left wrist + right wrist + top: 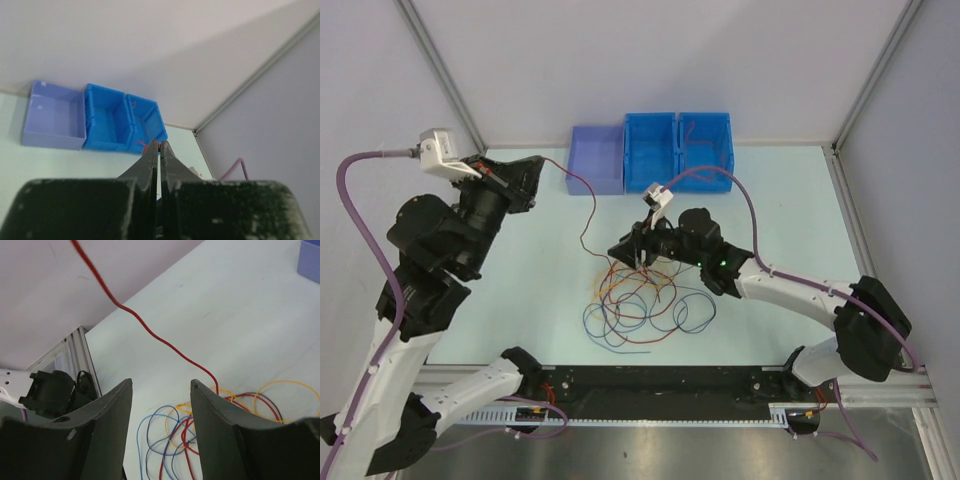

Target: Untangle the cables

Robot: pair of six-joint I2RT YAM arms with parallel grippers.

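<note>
At the near edge of the tabletop, just beyond the rail that carries the arm bases, the cables lie in one loose tangle of blue, red, orange-yellow and black loops. Bare tabletop lies open to the left and right of it. The right gripper hangs over the tangle's far side, jaws apart, with nothing between them; in its wrist view the loops lie just below and beyond the jaws. From the tangle a red cable rises clear of the surface and runs far-left to the left gripper, whose jaws are together, pinching its end. Against the back wall sit a lavender bin and two blue bins, the rightmost holding a reddish strand.
</note>
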